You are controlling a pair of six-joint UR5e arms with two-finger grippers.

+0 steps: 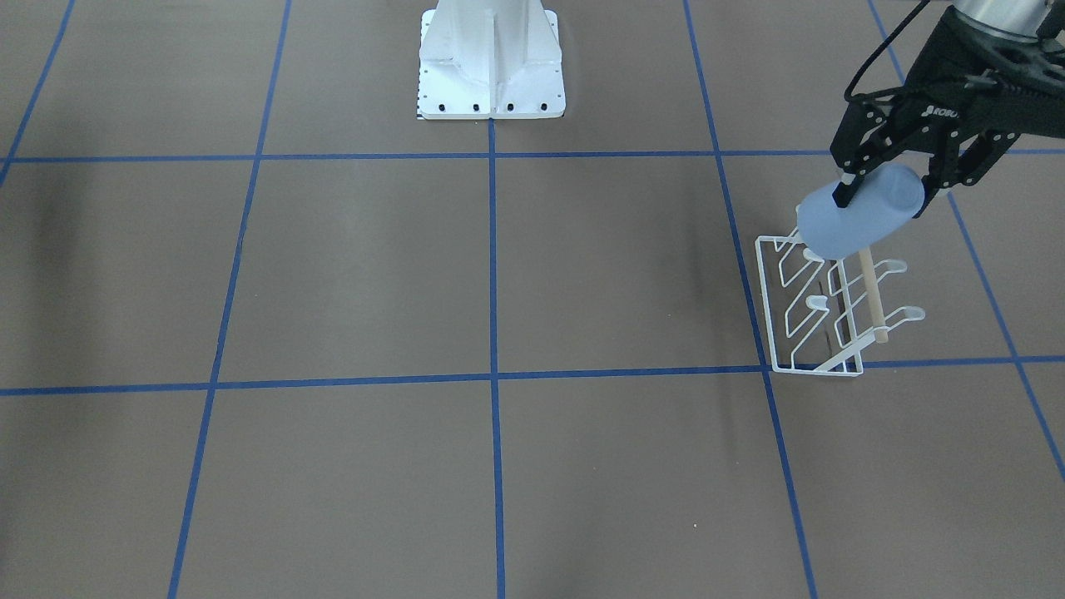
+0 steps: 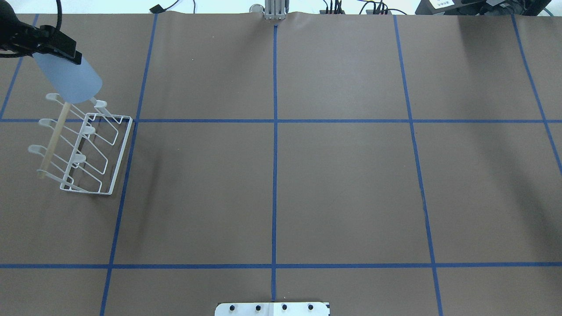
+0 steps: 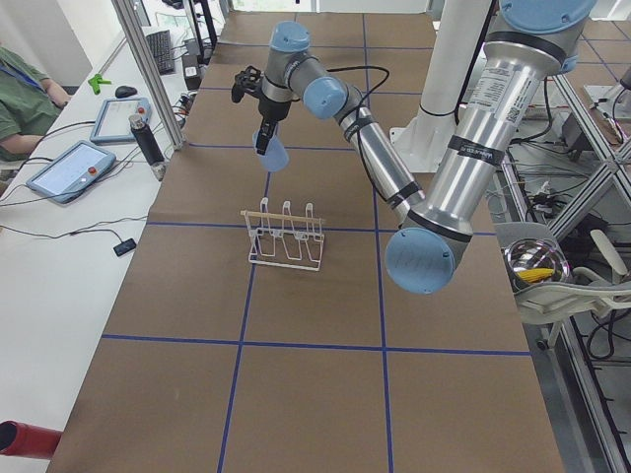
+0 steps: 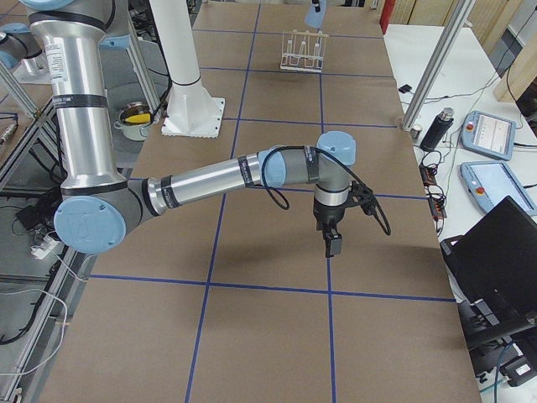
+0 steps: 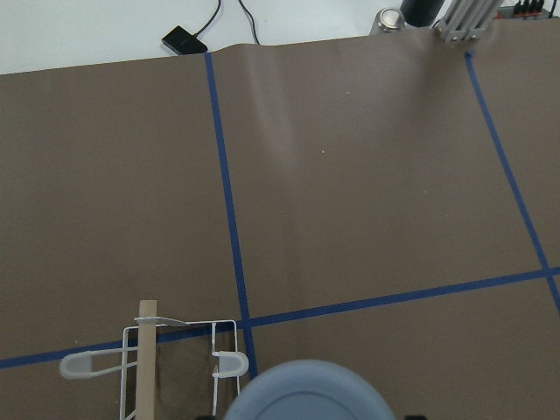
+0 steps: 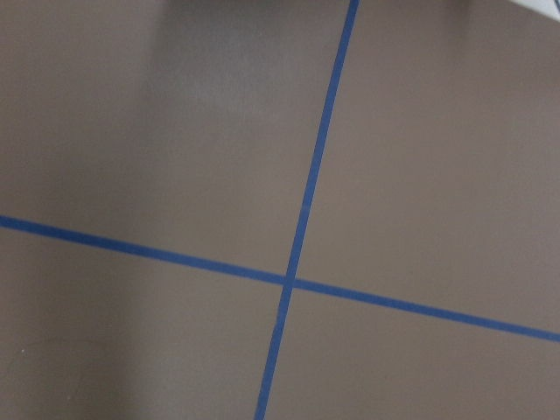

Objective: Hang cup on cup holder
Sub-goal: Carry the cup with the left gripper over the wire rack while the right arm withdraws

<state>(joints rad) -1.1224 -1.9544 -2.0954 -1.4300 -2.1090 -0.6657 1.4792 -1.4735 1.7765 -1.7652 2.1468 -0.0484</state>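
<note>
My left gripper is shut on the pale blue cup and holds it tilted in the air. The cup hangs just above the end of the white wire cup holder farthest from the robot base, over the end of its wooden rod. In the overhead view the cup overlaps the rack's far end at the left edge. The left wrist view shows the cup's round end and two prongs. My right gripper shows only in the exterior right view, low over the table; I cannot tell its state.
The brown table cover carries a grid of blue tape lines. The white robot base stands at the table's robot-side edge. Tablets and a cylinder sit on the side bench beyond the table's far edge.
</note>
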